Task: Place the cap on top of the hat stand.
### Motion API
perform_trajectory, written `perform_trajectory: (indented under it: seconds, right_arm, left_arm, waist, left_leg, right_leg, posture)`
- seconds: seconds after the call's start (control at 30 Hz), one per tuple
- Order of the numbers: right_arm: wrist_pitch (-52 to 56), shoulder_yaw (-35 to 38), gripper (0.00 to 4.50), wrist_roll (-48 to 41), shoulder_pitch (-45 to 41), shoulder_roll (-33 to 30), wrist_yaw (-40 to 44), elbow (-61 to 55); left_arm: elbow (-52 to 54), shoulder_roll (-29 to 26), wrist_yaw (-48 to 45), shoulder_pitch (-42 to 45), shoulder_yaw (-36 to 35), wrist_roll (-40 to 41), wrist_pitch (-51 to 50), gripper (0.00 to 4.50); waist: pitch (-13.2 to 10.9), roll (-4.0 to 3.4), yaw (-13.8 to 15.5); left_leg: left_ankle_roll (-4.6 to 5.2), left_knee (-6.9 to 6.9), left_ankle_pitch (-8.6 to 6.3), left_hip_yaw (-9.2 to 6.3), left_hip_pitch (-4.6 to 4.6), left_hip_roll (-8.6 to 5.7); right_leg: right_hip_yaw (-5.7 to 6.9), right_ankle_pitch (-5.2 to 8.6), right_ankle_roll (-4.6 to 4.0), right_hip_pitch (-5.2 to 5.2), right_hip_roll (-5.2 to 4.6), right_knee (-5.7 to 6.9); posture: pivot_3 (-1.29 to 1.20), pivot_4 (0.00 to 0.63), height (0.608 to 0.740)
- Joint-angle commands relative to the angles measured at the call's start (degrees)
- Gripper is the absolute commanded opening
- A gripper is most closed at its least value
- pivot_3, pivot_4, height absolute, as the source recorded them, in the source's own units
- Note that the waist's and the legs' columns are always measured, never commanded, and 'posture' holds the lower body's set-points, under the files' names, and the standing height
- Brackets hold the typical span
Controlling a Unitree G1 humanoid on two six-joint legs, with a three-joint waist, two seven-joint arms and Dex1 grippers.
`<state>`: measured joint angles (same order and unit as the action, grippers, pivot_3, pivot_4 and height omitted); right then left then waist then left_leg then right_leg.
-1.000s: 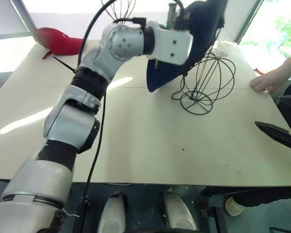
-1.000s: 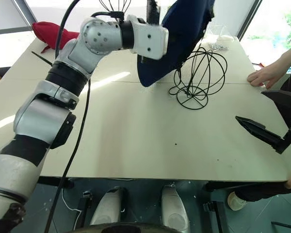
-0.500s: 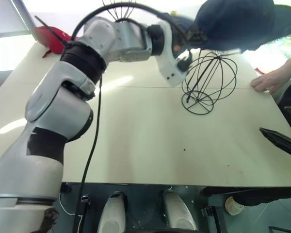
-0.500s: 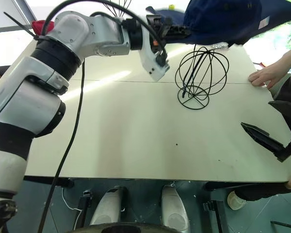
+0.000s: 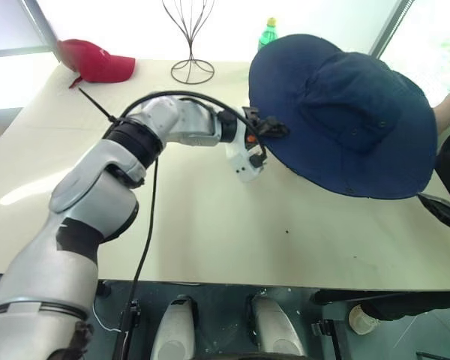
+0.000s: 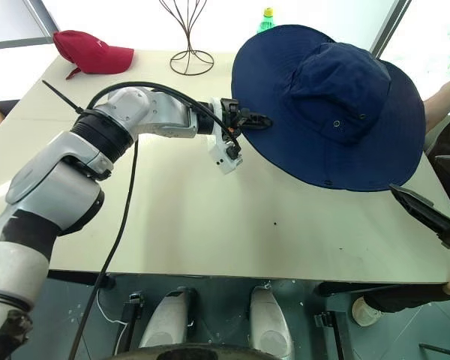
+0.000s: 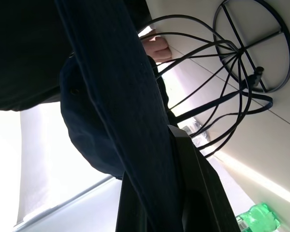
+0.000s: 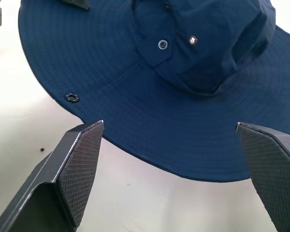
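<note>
My left tool (image 6: 256, 120) is clamped on the left edge of the cap's brim, its fingers (image 7: 195, 193) pinching the navy fabric between them. The cap (image 6: 337, 105) sits spread out with its crown up, over the far right part of the worktop (image 6: 172, 217). From under the brim, my left wrist view shows the hat stand (image 7: 241, 63), its black wire cage and ring base standing on the worktop beneath the cap. My right tool (image 8: 169, 169) hangs near the right edge of the worktop with its fingers (image 8: 79, 159) wide apart and nothing between them, pointing at the cap from just beside the brim. A red cap (image 6: 90, 51), a taller wire stand (image 6: 187, 37) and a green bottle (image 6: 267, 18) stand along the far edge. A person's hand (image 7: 157, 46) shows beyond the wire cage.
</note>
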<state>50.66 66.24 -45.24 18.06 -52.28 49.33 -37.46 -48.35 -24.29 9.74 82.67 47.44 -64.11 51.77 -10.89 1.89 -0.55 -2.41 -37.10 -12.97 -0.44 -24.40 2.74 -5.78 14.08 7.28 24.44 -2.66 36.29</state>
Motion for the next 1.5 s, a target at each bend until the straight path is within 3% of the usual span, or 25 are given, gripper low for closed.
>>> perform_trajectory:
  seconds: [0.03,0.1,0.2,0.3,0.4,0.53,0.73,1.17,1.3,1.5]
  right_arm:
    - [-1.4,1.6,4.5,0.2,0.6,0.0,-0.3,0.1]
    - [-1.6,1.8,4.5,0.4,0.8,-0.2,-0.4,0.5]
    - [-1.7,2.7,4.5,0.5,0.7,-0.7,-0.6,1.8]
    - [-2.0,3.4,4.5,0.7,1.2,-1.1,-0.2,2.8]
    - [-2.2,4.1,4.5,1.4,2.0,-1.4,0.4,3.7]
    - [-2.7,4.6,4.5,2.5,2.5,-2.2,1.2,5.2]
    - [-2.9,4.2,4.5,2.9,2.1,-2.4,1.1,5.1]
    - [-3.8,4.6,4.5,4.2,4.5,-1.6,2.0,4.5]
    - [-4.5,4.0,4.5,5.0,4.7,-2.0,2.2,5.6]
    - [-5.0,1.5,4.5,5.3,3.2,-2.9,2.0,6.4]
  left_arm:
    - [3.2,-1.3,-2.9,-2.0,-2.5,3.7,1.5,0.05]
    - [2.8,-1.2,-7.8,-3.8,-4.5,8.6,2.4,0.05]
    - [2.5,0.4,-18.3,-6.0,-9.9,22.0,1.3,0.05]
    - [3.9,0.4,-21.6,-6.1,-11.8,24.6,0.9,0.05]
    - [4.8,-0.3,-22.1,-6.8,-11.5,22.5,1.9,0.05]
    - [7.8,-2.4,-14.9,-8.0,-8.4,12.1,3.6,0.05]
    - [6.9,-1.5,-9.9,-10.2,-6.2,6.6,3.6,0.05]
    - [1.1,0.7,-9.7,-12.2,-5.4,7.2,3.2,0.05]
    - [1.2,0.1,-10.9,-12.1,-6.3,8.9,4.3,1.27]
    - [3.3,-2.3,-12.0,-12.9,-7.2,10.0,6.3,4.49]
  waist:
    - [0.0,-0.04,0.0]
    - [0.0,-0.05,-0.1]
    - [0.0,-0.05,-0.1]
    - [0.0,-0.05,0.0]
    - [0.0,-0.07,-0.1]
    - [0.0,-0.08,-0.3]
    - [0.1,-0.12,-0.1]
    - [0.1,-0.12,-0.1]
    - [0.1,-0.12,-0.1]
    - [0.1,-0.12,-0.1]
  left_leg:
    - [0.0,0.01,0.0,0.0,0.01,0.0]
    - [0.0,0.02,0.0,0.0,0.02,0.0]
    - [0.01,0.0,0.01,0.0,0.02,0.0]
    - [0.01,-0.03,0.01,0.0,-0.01,0.0]
    - [0.01,-0.02,0.01,0.0,0.03,0.0]
    - [0.01,-0.02,0.01,0.0,0.06,0.0]
    - [0.01,-0.03,0.01,0.0,0.07,0.0]
    - [0.01,-0.03,0.01,0.0,0.06,0.0]
    - [0.01,-0.03,0.01,0.0,0.07,0.0]
    - [0.01,-0.03,0.01,0.0,0.07,0.0]
  right_leg:
    - [0.0,0.0,0.01,0.0,0.0,0.0]
    - [0.0,-0.02,0.03,0.0,0.01,0.01]
    - [0.0,-0.03,0.01,0.0,0.0,0.02]
    - [0.0,-0.07,0.01,0.0,0.0,0.02]
    - [-0.01,-0.07,0.02,-0.04,0.0,0.01]
    - [-0.02,-0.07,0.03,-0.04,0.01,0.01]
    - [-0.02,-0.08,0.04,-0.07,0.01,0.01]
    - [-0.02,-0.08,0.05,-0.07,0.01,0.01]
    - [-0.02,-0.08,0.05,-0.07,0.01,0.01]
    - [-0.02,-0.09,0.05,-0.07,0.01,0.01]
  posture:
    - [0.0,0.15,0.739]
    - [0.0,0.15,0.739]
    - [0.0,0.15,0.739]
    - [0.0,0.15,0.739]
    - [0.0,0.15,0.739]
    - [0.0,0.15,0.739]
    - [0.0,0.15,0.739]
    - [0.0,0.15,0.739]
    - [0.0,0.15,0.739]
    - [0.0,0.15,0.739]
